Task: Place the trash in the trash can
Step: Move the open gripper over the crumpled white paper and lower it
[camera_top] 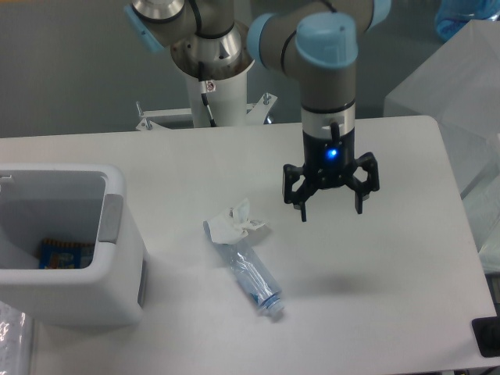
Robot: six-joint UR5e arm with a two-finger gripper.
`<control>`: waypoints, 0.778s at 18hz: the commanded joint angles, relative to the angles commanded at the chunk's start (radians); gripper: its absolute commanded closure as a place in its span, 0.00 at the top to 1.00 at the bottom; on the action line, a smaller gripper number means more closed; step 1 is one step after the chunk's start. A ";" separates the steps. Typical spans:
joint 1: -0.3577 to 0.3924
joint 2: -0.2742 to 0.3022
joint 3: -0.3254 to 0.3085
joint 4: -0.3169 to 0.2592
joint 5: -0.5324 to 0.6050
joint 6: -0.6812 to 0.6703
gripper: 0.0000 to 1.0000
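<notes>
My gripper [331, 211] hangs wide open to the right of the paper wad [237, 223] and crushed bottle [251, 273]; I might grab both and drop one.

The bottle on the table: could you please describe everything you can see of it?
The bottle is clear, bluish plastic, crushed flat and crinkled, with its cap end pointing toward the camera and to the right. It lies on its side on the white table, and its far end touches the paper wad. Nothing grips it.
</notes>
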 joint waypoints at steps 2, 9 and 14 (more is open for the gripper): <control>-0.003 -0.003 -0.006 0.000 -0.003 0.003 1.00; -0.069 -0.003 -0.043 -0.012 -0.049 0.054 1.00; -0.132 0.005 -0.096 -0.012 -0.048 0.097 1.00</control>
